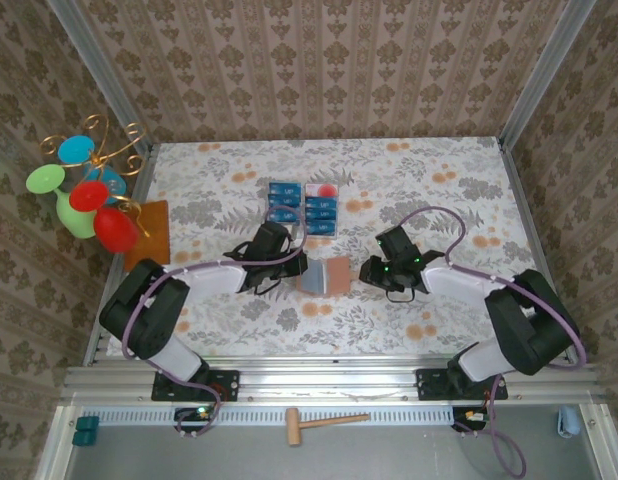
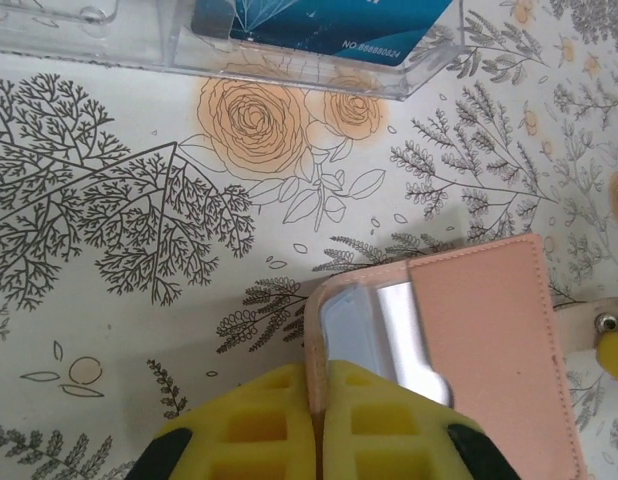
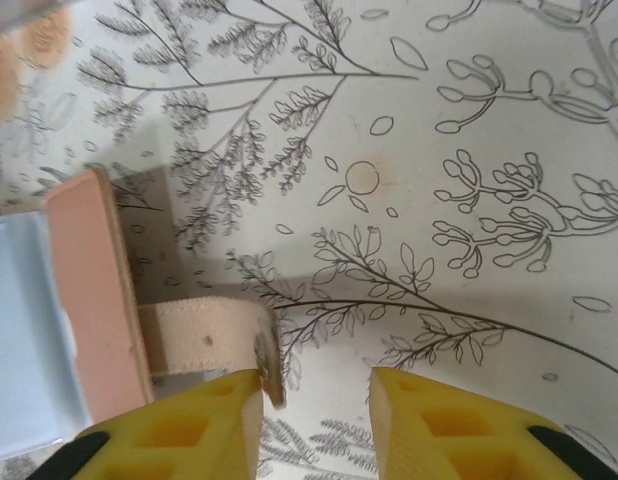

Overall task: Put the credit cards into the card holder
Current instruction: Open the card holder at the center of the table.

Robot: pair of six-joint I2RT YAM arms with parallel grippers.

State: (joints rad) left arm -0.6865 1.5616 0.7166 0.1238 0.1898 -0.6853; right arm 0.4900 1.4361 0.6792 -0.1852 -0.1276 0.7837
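The card holder lies opened out, pale pink inside, on the flowered table between both arms. My left gripper is shut, its yellow pads pinching the thin edge of the card holder's left flap, which stands up off the table. My right gripper is open by the holder's right side, with bare tablecloth between the pads. The holder's closing strap curls against the left pad. Several blue credit cards sit in a clear tray behind the holder; one card appears at the top of the left wrist view.
The clear tray with a red dot stands mid-table behind the holder. An orange-brown mat and a wire ornament with coloured discs are at the left edge. A wooden mallet lies on the rail in front of the table.
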